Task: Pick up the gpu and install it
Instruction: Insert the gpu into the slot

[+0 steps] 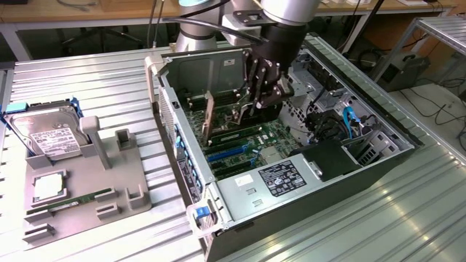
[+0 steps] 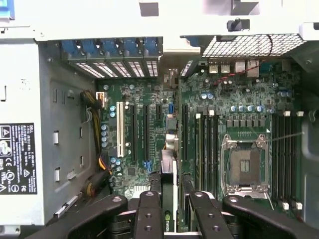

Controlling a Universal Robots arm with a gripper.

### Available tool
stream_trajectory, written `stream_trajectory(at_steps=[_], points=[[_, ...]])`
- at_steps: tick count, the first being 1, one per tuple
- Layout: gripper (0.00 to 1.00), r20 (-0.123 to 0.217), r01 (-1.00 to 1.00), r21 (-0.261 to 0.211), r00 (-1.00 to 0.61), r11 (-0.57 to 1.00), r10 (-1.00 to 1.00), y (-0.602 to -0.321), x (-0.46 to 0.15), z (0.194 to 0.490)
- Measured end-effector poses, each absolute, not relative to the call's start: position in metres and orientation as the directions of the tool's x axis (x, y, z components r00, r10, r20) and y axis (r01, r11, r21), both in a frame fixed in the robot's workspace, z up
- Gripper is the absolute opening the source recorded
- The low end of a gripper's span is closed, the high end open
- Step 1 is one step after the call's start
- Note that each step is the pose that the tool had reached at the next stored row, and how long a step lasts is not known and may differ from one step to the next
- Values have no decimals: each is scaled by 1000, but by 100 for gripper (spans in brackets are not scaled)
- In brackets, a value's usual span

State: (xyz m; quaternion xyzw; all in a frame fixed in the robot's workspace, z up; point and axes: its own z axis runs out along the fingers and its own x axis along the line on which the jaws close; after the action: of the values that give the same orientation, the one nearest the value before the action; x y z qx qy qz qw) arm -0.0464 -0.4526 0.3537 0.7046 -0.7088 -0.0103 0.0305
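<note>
The gpu (image 2: 169,172) is seen edge-on in the wrist view, a thin dark card running from between the fingers toward the slot openings at the case's rear wall. My gripper (image 2: 169,204) is shut on it, one finger pair on each face. The card stands upright over the expansion slots of the green motherboard (image 2: 149,149); whether it touches a slot I cannot tell. In the exterior view my gripper (image 1: 260,105) reaches down into the open computer case (image 1: 378,158), and the gpu (image 1: 218,117) shows under it as a tan and dark upright card.
A grey holder (image 1: 109,180) on the exterior view's left carries a hard drive (image 1: 47,134), a square chip (image 1: 47,185) and a green memory stick (image 1: 69,203). Inside the case are the power supply (image 1: 280,177), cables (image 1: 350,123), the bare processor socket (image 2: 246,167) and a white slot (image 2: 119,129).
</note>
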Motion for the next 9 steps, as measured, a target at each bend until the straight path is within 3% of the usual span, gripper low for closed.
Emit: stream_trajectory(at_steps=[9], points=[[26,30,-998,59,17,-16,-999,-453,-49,342]])
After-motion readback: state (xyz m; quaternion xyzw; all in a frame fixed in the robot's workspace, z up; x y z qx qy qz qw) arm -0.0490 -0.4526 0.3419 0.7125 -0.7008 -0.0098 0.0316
